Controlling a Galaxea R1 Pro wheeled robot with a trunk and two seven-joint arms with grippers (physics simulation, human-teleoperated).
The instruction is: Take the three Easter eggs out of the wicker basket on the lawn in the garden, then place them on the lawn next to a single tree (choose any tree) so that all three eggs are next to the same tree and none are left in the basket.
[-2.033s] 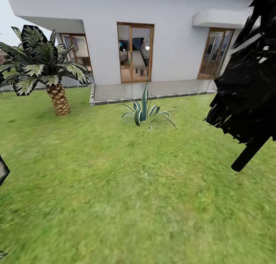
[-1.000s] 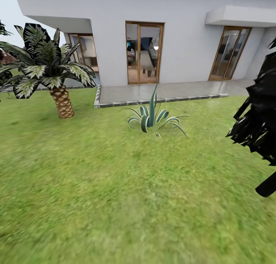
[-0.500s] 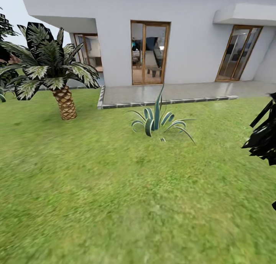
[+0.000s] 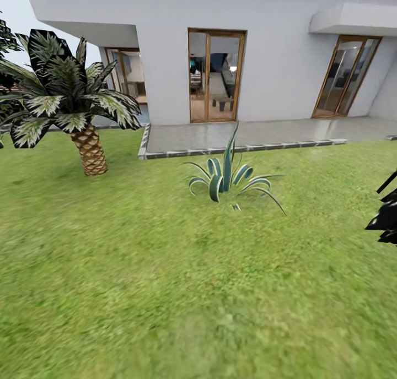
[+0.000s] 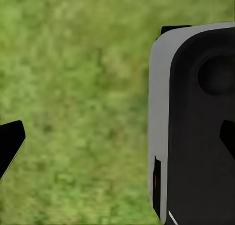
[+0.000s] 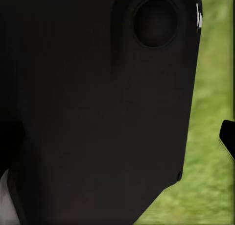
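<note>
Two gripper [image 5: 117, 141] states unclear, lawn [image 4: 165, 269], palm [image 4: 82, 120], house [image 4: 264, 48] ahead

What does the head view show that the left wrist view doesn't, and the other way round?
Head view: a white house with glass doors, a paved terrace, a palm, a spiky striped plant and dark foliage at the right edge. Left wrist view: a grey and black robot part close up, plus dark tips at the picture's edges. Both share the lawn.
</note>
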